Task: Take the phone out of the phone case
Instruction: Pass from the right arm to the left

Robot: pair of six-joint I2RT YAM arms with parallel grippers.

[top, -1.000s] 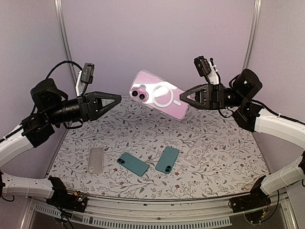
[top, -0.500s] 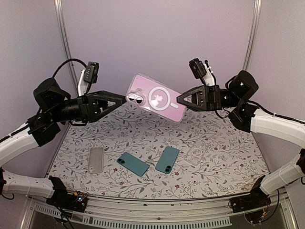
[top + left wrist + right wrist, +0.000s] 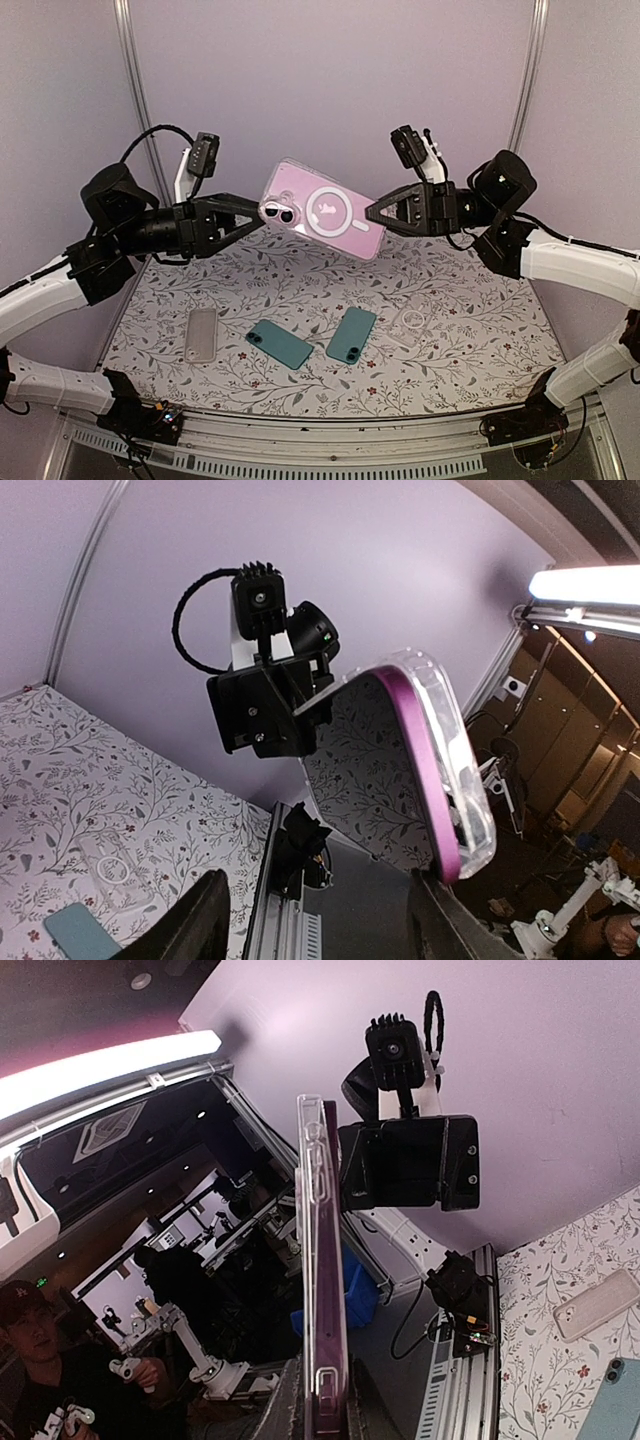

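Note:
A pink phone [image 3: 322, 211] in a clear phone case [image 3: 371, 245] hangs in the air above the table, its back and camera lenses facing the top camera. My right gripper [image 3: 373, 214] is shut on its right end; in the right wrist view the phone [image 3: 322, 1260] stands edge-on between the fingers [image 3: 292, 1405]. My left gripper [image 3: 256, 213] is open at the camera end. In the left wrist view the phone's purple edge [image 3: 412, 750] and clear case [image 3: 458, 755] reach down to the right finger [image 3: 440, 920]; the other finger [image 3: 200, 925] stands far off.
On the floral table [image 3: 450, 365] lie a clear case [image 3: 201, 334], two teal phones [image 3: 280, 343] [image 3: 351, 335] and another clear case with a ring [image 3: 408, 322]. Purple walls and metal posts close in the back and sides.
My left gripper has moved right until its tips reach the phone's camera end. My right gripper has carried the phone a little left and tilted it flatter.

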